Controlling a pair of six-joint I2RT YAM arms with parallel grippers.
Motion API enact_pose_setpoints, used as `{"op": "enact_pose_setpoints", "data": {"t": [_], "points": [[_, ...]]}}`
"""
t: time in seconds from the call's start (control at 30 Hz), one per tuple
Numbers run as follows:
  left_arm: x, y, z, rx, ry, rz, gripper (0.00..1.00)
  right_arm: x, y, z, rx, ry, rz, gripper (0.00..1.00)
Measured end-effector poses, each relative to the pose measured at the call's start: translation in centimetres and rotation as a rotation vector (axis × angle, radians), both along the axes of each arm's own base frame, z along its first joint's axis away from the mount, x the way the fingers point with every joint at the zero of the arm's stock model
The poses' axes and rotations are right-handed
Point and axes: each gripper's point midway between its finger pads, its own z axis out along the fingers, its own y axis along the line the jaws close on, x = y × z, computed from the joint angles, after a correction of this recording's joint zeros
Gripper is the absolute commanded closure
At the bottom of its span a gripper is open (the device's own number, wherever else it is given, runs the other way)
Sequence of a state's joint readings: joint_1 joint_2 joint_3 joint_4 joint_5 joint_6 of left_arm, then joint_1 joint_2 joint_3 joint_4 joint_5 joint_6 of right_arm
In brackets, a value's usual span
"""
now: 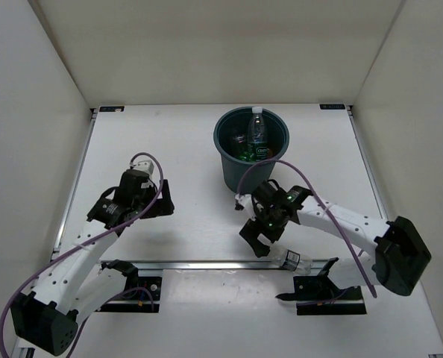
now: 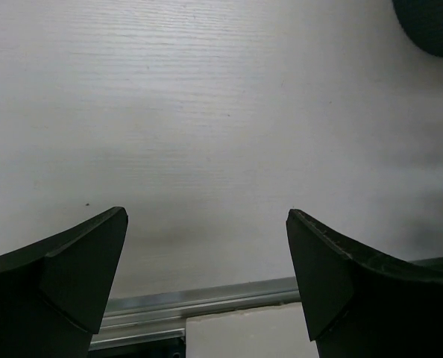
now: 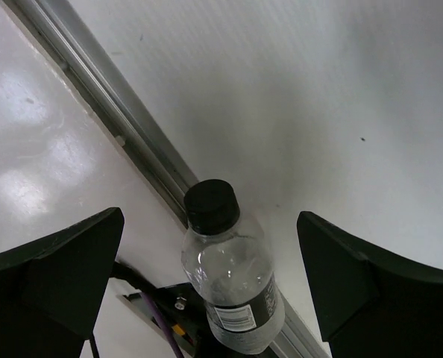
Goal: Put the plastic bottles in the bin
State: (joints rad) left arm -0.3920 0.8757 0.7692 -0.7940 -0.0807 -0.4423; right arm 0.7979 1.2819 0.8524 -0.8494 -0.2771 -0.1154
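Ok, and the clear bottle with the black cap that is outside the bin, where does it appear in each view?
Top external: low, right of centre, the clear bottle lies across the metal rail.
Left wrist: not in it; only the rail shows, along the bottom.
Right wrist: bottom centre, cap towards the top of the picture, over the rail.
Shared landmark: the metal rail.

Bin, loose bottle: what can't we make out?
- Top external: the bin wall hides its lower contents; bottle count unclear.
- Top external: the bottle by the rail is small, partly behind the right arm.
- Right wrist: bottle's base only just in view at the bottom edge; label unreadable.
- Left wrist: bin only a corner sliver.
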Motion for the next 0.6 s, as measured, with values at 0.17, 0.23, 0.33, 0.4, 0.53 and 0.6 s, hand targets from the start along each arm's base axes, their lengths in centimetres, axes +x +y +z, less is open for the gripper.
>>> {"op": "enact_pose_setpoints", "data": {"t": [0.17, 0.23, 0.33, 0.4, 0.53, 0.6], "points": [[0.4, -0.7, 0.5, -0.046, -0.017, -0.002, 0.01, -0.8, 0.3, -1.5, -0.110, 0.004, 0.100, 0.01], [0.6, -0.5, 0.6, -0.051, -0.027, 0.004, 0.01, -0.8, -0.1, -1.7, -0.136, -0.001, 0.103, 0.03], [0.7, -0.1, 1.0, -0.052, -0.044, 0.017, 0.02, -0.7, -0.3, -1.7, -0.148, -0.012, 0.103, 0.05], [0.7, 0.1, 1.2, -0.053, -0.054, 0.023, 0.02, -0.7, -0.3, -1.8, -0.154, -0.017, 0.103, 0.07], [0.7, 0.2, 1.9, -0.065, -0.083, 0.026, 0.01, -1.1, -0.3, -2.1, -0.169, -0.013, 0.112, 0.11], [0.6, 0.3, 2.2, -0.069, -0.095, 0.027, 0.02, -1.3, -0.3, -2.4, -0.182, -0.002, 0.120, 0.15]]}}
